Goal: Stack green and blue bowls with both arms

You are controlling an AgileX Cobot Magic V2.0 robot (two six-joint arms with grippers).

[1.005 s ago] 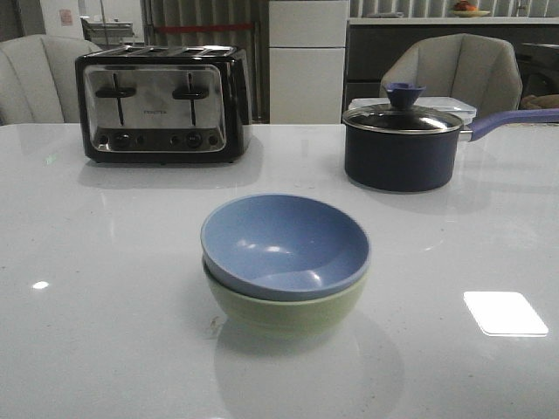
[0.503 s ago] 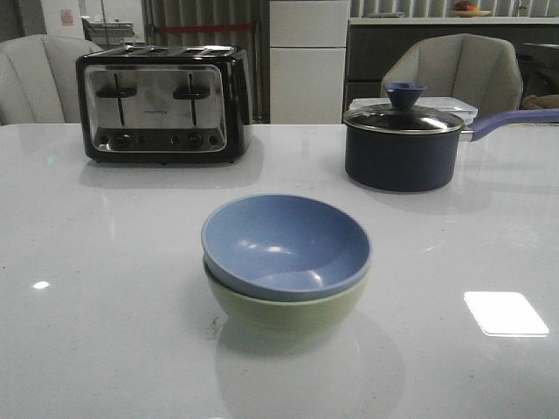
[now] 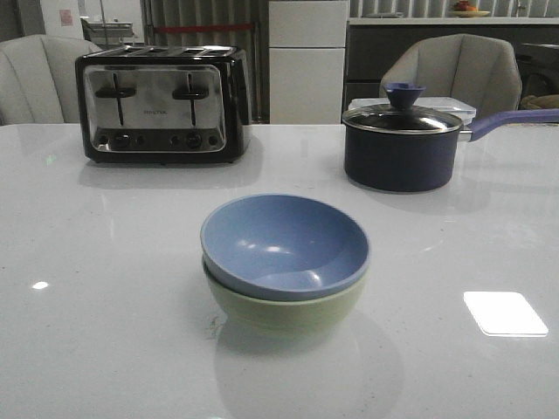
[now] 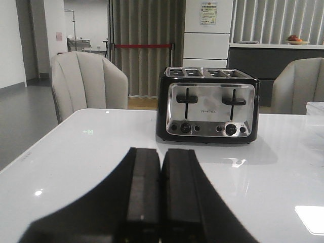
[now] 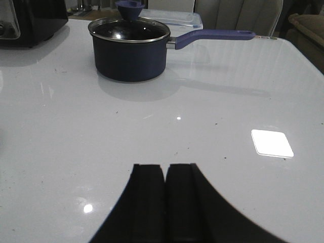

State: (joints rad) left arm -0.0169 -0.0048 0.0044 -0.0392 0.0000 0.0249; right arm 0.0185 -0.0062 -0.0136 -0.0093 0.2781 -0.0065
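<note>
White table (image 3: pixel 105 288) holds the blue bowl (image 3: pixel 284 244) sitting inside the green bowl (image 3: pixel 284 312). Left gripper (image 4: pixel 161 202) and right gripper (image 5: pixel 165 202) are both pressed together, holding nothing.

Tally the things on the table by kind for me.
Bowls: 2 (blue bowl nested in green bowl)
Toaster: 1
Saucepan with lid: 1
Plastic container with lid: 1
Total: 5

My left gripper (image 4: pixel 161 202) fingers pressed together, nothing between them, held level above the desk (image 4: pixel 91 167), my right gripper (image 5: pixel 165 202) likewise closed and empty, neither arm visible in front view
</note>
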